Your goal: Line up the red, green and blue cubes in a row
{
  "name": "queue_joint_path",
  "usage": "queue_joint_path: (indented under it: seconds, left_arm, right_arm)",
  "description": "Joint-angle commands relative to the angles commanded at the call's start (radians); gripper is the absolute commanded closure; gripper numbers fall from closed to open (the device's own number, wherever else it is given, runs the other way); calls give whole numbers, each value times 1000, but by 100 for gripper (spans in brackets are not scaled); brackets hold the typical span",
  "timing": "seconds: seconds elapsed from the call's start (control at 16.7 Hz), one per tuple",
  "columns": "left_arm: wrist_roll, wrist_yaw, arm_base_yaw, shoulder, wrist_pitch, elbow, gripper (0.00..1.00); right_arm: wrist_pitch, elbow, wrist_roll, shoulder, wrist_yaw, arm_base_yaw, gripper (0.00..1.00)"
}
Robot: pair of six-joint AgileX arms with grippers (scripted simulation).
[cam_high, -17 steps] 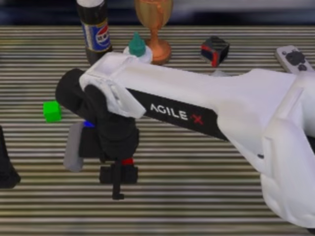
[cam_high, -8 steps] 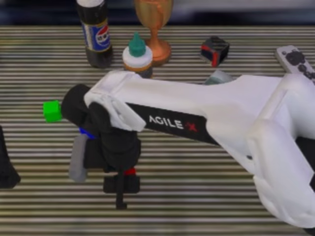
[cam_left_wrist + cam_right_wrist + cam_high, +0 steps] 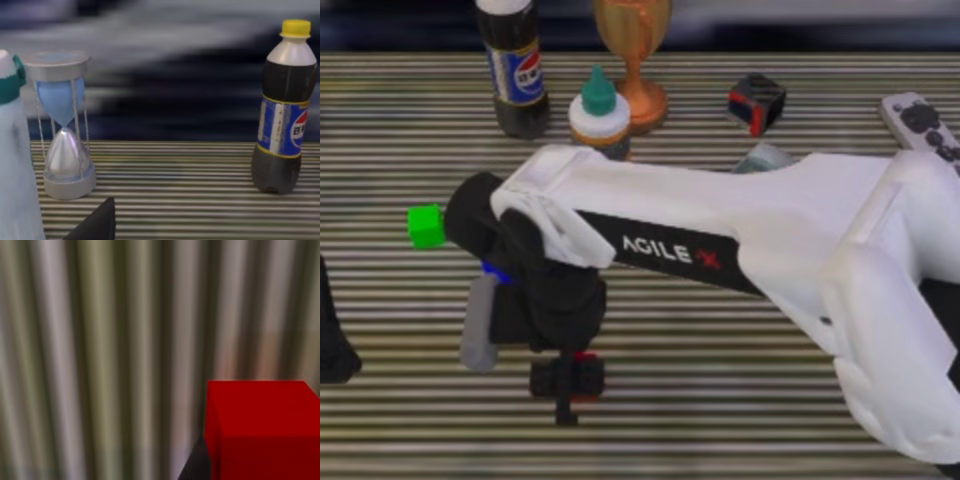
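The right gripper [image 3: 567,378], black and pointing down over the striped table [image 3: 720,400], sits at the end of the white AgileX arm that reaches in from the right side. The small bright red cube [image 3: 582,356] shows only as a sliver at the gripper in the top view; the right wrist view has it [image 3: 260,430] filling the corner close against the camera, with a dark finger edge beside it, but the fingers have let go of it. Just beyond the gripper, under the black wrist, a scrap of the deep blue cube [image 3: 496,271] peeks out, most of it covered. Farther off and beside the wrist, the bright green cube [image 3: 425,225] stands in full view, clear of the arm. Past those stand a teal-capped white bottle [image 3: 599,112], a dark cola bottle [image 3: 514,70], a bronze goblet [image 3: 635,55], a black cube with red patches [image 3: 756,103] and a grey remote [image 3: 923,122]. The left gripper is barely seen; its state cannot be told.
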Motion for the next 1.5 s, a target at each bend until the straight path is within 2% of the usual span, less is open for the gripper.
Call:
queue_joint_path:
  seconds: [0.24, 0.3, 0.84, 1.26, 1.5]
  left_arm:
    - [0, 0, 0, 0, 0, 0, 0]
    - [0, 0, 0, 0, 0, 0, 0]
    - [0, 0, 0, 0, 0, 0, 0]
    - [0, 0, 0, 0, 0, 0, 0]
    - [0, 0, 0, 0, 0, 0, 0]
  right_arm:
    - [0, 0, 0, 0, 0, 0, 2]
    - [0, 0, 0, 0, 0, 0, 0]
    - [-4, 4, 0, 0, 0, -1, 0]
    - [-229, 194, -3, -29, -2, 8, 0]
    - [-249, 213, -2, -36, 0, 7, 0]
